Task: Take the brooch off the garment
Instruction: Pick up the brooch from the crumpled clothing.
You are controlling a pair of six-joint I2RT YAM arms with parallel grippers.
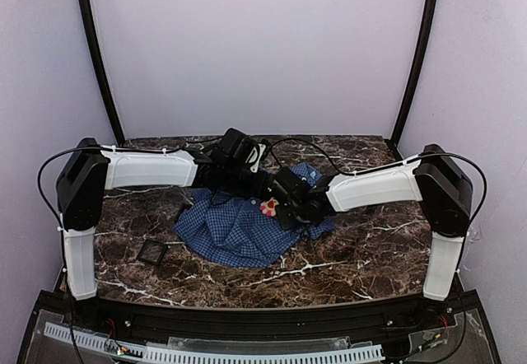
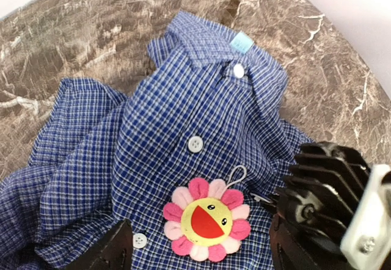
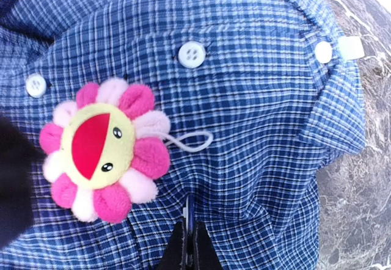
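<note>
At the lower centre of the left wrist view, the brooch (image 2: 207,219) lies flat on the front of the garment (image 2: 183,99), just beside the row of white buttons. We judge that the removal is not yet done. The left gripper (image 2: 200,240) stands wide, one finger on each side of the flower, and as far as we can tell it touches no petal. At the bottom edge of the right wrist view the right gripper (image 3: 188,245) is closed tight. A thin ridge of checked cloth seems pinched between its tips, just to the lower right of the brooch. What is left, in our judgement, is to grip the flower itself and pull it free while the cloth is held. The brooch looks soft and plush, with deep pink and pale pink petals alternating around a yellow face. The face has a red open mouth and two dark eyes. A thin white loop (image 3: 189,140) trails from its edge.
</note>
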